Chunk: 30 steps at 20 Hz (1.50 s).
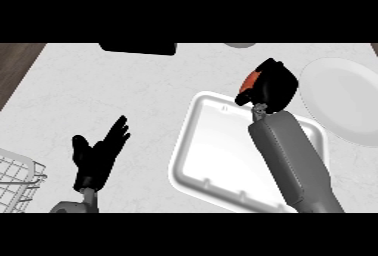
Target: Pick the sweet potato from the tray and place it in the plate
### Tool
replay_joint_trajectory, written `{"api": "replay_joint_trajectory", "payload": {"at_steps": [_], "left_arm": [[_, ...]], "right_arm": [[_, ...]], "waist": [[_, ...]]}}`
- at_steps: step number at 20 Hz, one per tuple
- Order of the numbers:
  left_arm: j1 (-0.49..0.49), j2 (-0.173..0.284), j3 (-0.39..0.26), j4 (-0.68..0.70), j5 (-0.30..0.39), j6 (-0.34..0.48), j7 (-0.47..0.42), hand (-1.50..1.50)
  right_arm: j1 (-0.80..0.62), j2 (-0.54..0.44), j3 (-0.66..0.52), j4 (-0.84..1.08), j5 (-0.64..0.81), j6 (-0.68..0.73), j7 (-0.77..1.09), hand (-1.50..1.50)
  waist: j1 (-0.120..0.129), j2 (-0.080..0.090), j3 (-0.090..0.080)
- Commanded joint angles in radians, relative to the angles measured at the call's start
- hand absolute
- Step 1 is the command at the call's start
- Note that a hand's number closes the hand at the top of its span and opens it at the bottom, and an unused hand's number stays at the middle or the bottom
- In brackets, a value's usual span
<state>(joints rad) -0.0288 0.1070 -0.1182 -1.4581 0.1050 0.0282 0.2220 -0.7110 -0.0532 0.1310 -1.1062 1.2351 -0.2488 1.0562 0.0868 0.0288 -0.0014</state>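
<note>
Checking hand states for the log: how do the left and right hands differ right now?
The left hand is open, fingers straight and up, resting at the view's lower left over bare counter; the right hand is curled round the sweet potato. The left hand holds nothing; the right is above the tray's far corner, near the plate. Both are black on grey forearms.

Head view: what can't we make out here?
- Sweet potato: only an orange sliver shows; the right hand curls round the rest.
- Tray: right side hidden by the right forearm.
- Plate: cut off by the right edge.
- Wire basket: cut off at the left edge.
- Dark object at the top: too cropped to identify.
</note>
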Motion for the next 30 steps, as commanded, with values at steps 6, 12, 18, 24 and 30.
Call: {"api": "replay_joint_trajectory", "payload": {"at_steps": [6,12,18,24,30], "left_arm": [[-0.038,-0.019,-0.007,0.020,-0.009,0.019,0.036,0.00],[-0.031,-0.002,0.006,0.019,0.003,0.007,0.054,0.00],[-0.018,0.002,0.031,0.031,0.004,0.015,0.020,0.00],[0.014,-0.018,0.011,0.025,-0.018,0.030,-0.008,0.00],[0.003,-0.014,0.030,0.039,-0.002,0.023,0.010,0.00]], "right_arm": [[-0.222,-0.011,-0.148,0.156,0.310,-0.271,0.276,1.50],[-0.219,-0.013,-0.284,0.175,0.418,-0.437,0.294,1.50],[-0.152,-0.043,-0.418,0.206,0.519,-0.619,0.237,1.50],[-0.103,-0.099,-0.568,0.265,0.617,-0.720,0.220,1.50],[-0.097,-0.164,-0.691,0.371,0.581,-0.837,0.109,1.50]], "waist": [[0.001,0.007,0.000],[-0.016,0.006,0.003],[-0.037,0.000,0.002],[-0.045,-0.005,0.003],[-0.054,-0.012,0.003]]}}
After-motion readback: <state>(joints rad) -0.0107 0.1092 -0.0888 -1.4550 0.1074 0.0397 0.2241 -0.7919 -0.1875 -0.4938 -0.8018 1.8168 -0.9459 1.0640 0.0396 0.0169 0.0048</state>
